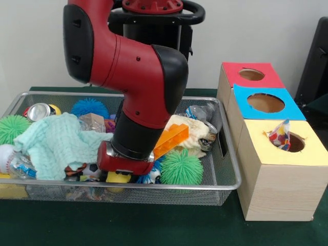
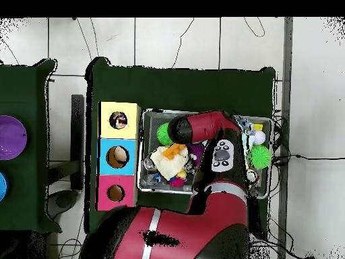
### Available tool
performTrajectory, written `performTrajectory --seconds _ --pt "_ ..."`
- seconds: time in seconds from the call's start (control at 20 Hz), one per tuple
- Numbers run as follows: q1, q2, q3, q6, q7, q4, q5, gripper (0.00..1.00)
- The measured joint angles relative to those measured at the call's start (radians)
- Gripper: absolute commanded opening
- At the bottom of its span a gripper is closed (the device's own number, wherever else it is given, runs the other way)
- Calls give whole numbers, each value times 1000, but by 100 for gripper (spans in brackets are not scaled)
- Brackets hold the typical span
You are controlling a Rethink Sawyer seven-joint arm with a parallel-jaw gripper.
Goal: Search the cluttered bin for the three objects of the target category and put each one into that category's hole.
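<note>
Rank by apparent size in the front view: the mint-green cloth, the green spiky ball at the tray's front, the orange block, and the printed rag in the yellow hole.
1. mint-green cloth
2. green spiky ball, though it lies nearer the camera
3. orange block, partly behind the arm
4. printed rag, partly inside the yellow-faced hole

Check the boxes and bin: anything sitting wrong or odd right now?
Yes. A colourful printed rag stands half out of the yellow-faced hole, its point up, not dropped through. The hole's paper edge looks torn. The arm hides the hand down in the wire mesh bin.

The arm point(image 1: 138, 77) hides the gripper and much of the bin point(image 1: 225, 177).
</note>
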Motion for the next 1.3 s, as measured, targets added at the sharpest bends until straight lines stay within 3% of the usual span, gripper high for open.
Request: performTrajectory --seconds 1.3 --pt "129 93 -196 -40 0 -65 2 100"
